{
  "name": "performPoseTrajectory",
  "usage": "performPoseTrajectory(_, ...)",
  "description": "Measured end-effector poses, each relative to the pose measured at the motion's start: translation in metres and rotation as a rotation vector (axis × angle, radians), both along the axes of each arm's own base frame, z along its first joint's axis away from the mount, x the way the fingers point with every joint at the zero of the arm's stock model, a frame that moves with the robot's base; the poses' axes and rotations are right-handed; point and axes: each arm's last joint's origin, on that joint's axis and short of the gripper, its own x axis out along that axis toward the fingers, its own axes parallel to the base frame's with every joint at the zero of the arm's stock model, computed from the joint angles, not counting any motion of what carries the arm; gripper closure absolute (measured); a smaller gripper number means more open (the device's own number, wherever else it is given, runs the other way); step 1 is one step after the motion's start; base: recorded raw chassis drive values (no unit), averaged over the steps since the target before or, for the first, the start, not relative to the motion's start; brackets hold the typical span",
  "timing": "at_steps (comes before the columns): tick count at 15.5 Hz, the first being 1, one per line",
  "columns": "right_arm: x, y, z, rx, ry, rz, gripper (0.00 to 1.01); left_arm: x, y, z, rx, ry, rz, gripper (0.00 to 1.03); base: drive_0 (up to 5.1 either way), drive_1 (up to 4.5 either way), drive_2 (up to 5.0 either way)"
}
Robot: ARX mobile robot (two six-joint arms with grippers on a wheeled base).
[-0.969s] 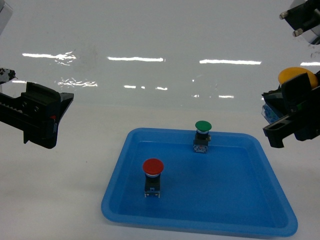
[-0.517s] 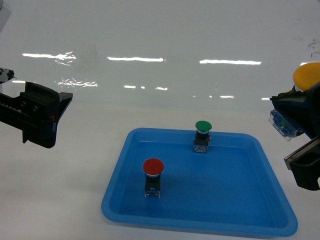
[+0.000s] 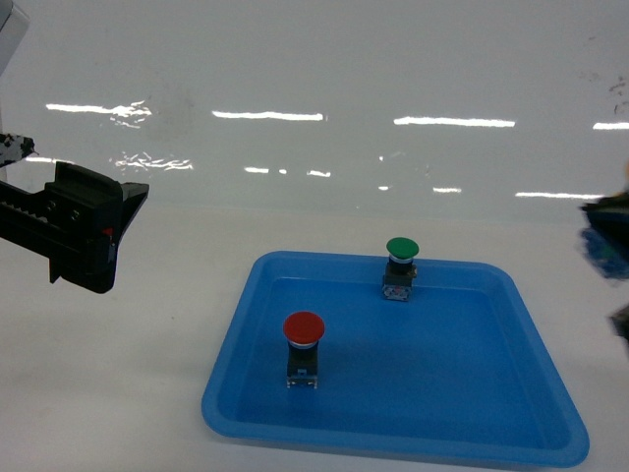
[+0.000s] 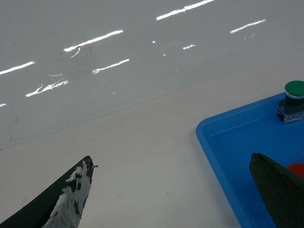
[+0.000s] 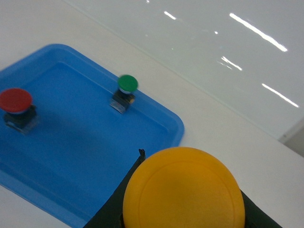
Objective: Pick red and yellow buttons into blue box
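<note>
The red button (image 3: 303,329) stands upright in the shallow blue tray (image 3: 393,438), left of its centre; it also shows in the right wrist view (image 5: 15,100). The yellow button (image 5: 183,175) fills the bottom of the right wrist view, with my right gripper (image 5: 190,192) shut on it, hovering above the tray's right corner. In the head view only a dark blurred sliver of that gripper (image 3: 614,261) shows at the right edge. My left gripper (image 3: 118,236) hangs open and empty over the table, left of the tray. The blue box is out of view.
A green button (image 3: 401,248) stands at the back of the tray, also visible in the left wrist view (image 4: 294,88) and the right wrist view (image 5: 127,83). A glossy white wall rises behind the white table (image 3: 138,383).
My right gripper has carried the yellow button to the right, almost out of the head view. The left arm, the red button and the green button have stayed put.
</note>
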Motion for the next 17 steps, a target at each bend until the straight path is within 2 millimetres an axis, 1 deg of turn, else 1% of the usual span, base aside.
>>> performPoseTrajectory(1, -0.007, -0.009, 0.000, -0.001, 0.009, -0.027, 0.72, 0.000, 0.000, 0.000, 0.000, 0.000, 0.001, 0.05, 0.0, 0.00, 0.0)
performPoseTrajectory(2, -0.018, -0.019, 0.003, 0.003, -0.007, -0.059, 0.72, 0.000, 0.001, 0.000, 0.001, -0.001, 0.008, 0.05, 0.0, 0.00, 0.0)
performPoseTrajectory(3, -0.037, -0.029, 0.007, 0.009, -0.020, -0.077, 0.72, 0.000, 0.001, 0.000, 0.000, -0.001, 0.005, 0.05, 0.0, 0.00, 0.0)
performPoseTrajectory(5, -0.060, -0.037, 0.006, 0.013, -0.004, -0.081, 0.72, 0.000, 0.000, 0.000, 0.000, 0.000, 0.001, 0.05, 0.0, 0.00, 0.0)
performPoseTrajectory(7, -0.076, -0.042, 0.017, 0.035, -0.052, -0.097, 0.72, 0.000, 0.001, 0.000, 0.000, 0.000, 0.005, 0.05, 0.0, 0.00, 0.0)
performPoseTrajectory(9, -0.076, -0.042, 0.025, 0.034, -0.088, -0.093, 0.72, 0.000, 0.001, 0.000, 0.000, 0.000, 0.002, 0.05, 0.0, 0.00, 0.0)
performPoseTrajectory(12, -0.074, -0.042, 0.024, 0.028, -0.073, -0.091, 0.72, 0.000, 0.000, 0.000, 0.000, 0.000, 0.002, 0.05, 0.0, 0.00, 0.0)
performPoseTrajectory(13, -0.074, -0.042, 0.024, 0.028, -0.071, -0.090, 0.72, 0.001, 0.000, -0.001, 0.003, 0.041, -0.015, 0.05, 0.0, 0.00, 0.0)
performPoseTrajectory(14, -0.074, -0.042, 0.024, 0.028, -0.071, -0.090, 0.72, 0.008, -0.003, -0.001, 0.005, 0.100, -0.043, 0.05, 0.0, 0.00, 0.0)
performPoseTrajectory(15, -0.074, -0.042, 0.024, 0.028, -0.070, -0.089, 0.72, 0.020, -0.011, 0.002, 0.016, 0.140, -0.077, 0.05, 0.0, 0.00, 0.0)
performPoseTrajectory(17, -0.074, -0.042, 0.024, 0.028, -0.070, -0.089, 0.72, 0.040, -0.032, 0.007, 0.043, 0.200, -0.155, 0.05, 0.0, 0.00, 0.0)
